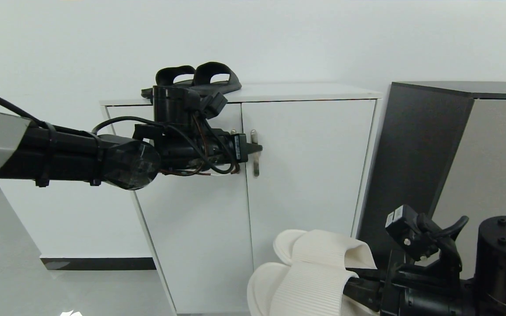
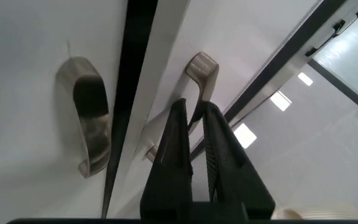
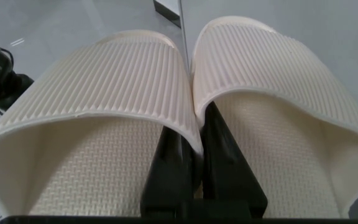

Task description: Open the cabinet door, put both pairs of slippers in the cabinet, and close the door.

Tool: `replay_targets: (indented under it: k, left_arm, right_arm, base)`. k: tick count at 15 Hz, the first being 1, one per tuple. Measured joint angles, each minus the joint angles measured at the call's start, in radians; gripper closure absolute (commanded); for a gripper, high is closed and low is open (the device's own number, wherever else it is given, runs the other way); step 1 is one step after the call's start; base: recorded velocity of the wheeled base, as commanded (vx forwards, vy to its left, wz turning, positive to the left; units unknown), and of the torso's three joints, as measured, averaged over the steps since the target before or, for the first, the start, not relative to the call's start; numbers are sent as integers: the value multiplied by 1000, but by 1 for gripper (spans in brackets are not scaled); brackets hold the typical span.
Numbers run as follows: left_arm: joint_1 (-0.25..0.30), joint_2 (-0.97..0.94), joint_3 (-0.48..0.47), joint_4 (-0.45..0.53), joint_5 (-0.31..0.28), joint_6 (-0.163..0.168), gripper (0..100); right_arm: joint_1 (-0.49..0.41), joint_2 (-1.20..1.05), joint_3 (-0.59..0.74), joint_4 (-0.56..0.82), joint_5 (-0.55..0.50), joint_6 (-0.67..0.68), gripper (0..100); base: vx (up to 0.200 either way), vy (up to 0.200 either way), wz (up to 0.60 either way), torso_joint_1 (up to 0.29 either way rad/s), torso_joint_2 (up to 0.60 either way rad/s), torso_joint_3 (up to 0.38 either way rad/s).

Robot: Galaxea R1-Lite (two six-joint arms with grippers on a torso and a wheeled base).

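Head view: left gripper, arm outstretched level, pinches door handle; right gripper, low, clamps white slippers.

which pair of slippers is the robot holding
The white pair, clamped in the jaws of the right gripper; the black pair lies on top of the cabinet.

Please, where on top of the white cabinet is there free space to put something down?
The cabinet top is bare from the black slippers rightwards to its edge beside the dark cabinet. Crowded: the top's left end under those slippers, and the door handles, where the left gripper sits.
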State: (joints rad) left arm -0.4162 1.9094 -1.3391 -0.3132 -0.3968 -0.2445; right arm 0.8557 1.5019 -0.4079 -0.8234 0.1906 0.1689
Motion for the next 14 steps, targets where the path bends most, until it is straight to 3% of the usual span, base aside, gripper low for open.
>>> replay_targets:
  k: [11, 14]
  left_arm:
    - [-27, -339, 336, -4, -3, -3, 100]
    - [-11, -399, 359, -7, -4, -10, 100]
  right_arm:
    - [-1, -43, 26, 0, 53, 0, 100]
    - [0, -76, 43, 2, 118, -13, 100]
  base:
    - [0, 0, 0, 0, 0, 0]
    - [0, 0, 0, 0, 0, 0]
